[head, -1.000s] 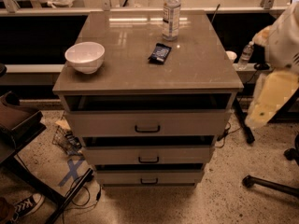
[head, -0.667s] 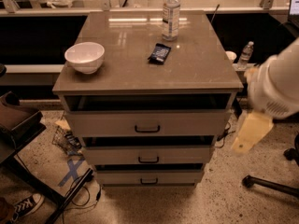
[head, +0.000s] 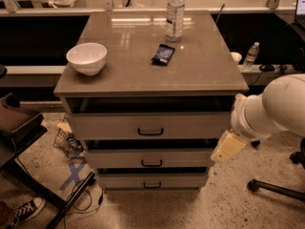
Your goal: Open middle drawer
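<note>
A sneaker (head: pixel 20 209) shows at the bottom left corner, and a blue tape cross (head: pixel 74 173) lies on the speckled floor near the cabinet's foot. On the counter (head: pixel 209 75), near its left edge, stands a white bowl (head: pixel 87 57), plain and upright.

Below the counter are three pale drawers, one under another. The top drawer (head: pixel 105 127) has the tallest front and the largest handle. The middle drawer (head: pixel 109 159) sits right under it, with a small dark bar handle (head: pixel 151 163) at front centre and a dark gap above its front. The lowest drawer (head: pixel 119 181) has the slimmest front.

Toward the counter's middle lies a dark packet (head: pixel 163 54) with pale print that cannot be read. Behind it, well short of the far edge, stands a clear water bottle (head: pixel 175 12) with a white cap; its label cannot be read either. On the ledge behind the counter's right corner stands a smaller bottle (head: pixel 251 55).

The claw (head: pixel 228 147), a pale yellowish piece on the end of the white arm (head: pixel 274 108), hangs at the cabinet's right edge, level with the middle drawer's right end and well apart from its handle. The claw is released; whether it touches the cabinet cannot be told.
</note>
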`<state>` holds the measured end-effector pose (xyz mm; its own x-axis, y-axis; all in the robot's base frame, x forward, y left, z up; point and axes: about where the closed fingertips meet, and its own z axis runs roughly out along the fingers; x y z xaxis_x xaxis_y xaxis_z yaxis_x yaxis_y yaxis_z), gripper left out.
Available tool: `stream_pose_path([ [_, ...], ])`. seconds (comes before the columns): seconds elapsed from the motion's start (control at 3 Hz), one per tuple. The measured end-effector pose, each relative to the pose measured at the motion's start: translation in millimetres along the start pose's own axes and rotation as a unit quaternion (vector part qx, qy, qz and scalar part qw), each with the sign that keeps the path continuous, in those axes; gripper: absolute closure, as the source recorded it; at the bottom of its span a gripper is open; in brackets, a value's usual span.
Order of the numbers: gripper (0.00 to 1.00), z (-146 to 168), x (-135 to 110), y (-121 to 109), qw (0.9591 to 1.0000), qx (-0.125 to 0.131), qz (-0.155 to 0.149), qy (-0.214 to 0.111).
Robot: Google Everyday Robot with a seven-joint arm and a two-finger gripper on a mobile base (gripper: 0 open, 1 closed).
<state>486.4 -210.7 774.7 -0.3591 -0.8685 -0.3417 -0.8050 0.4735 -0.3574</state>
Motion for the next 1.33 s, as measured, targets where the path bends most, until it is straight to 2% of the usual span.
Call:
stream_pose_path([
  [0.33,0.0,-2,-5,0,0.9999,0.008,-0.002,-0.009],
  [0.67,0.0,19,1,15,0.9999,-0.003,0.001,-0.01],
  [1.0,0.0,74,29,39,0.9995,-0.021,0.015,-0.02],
  [1.33,0.0,135,44,49,0.9986,-0.023,0.015,-0.045],
])
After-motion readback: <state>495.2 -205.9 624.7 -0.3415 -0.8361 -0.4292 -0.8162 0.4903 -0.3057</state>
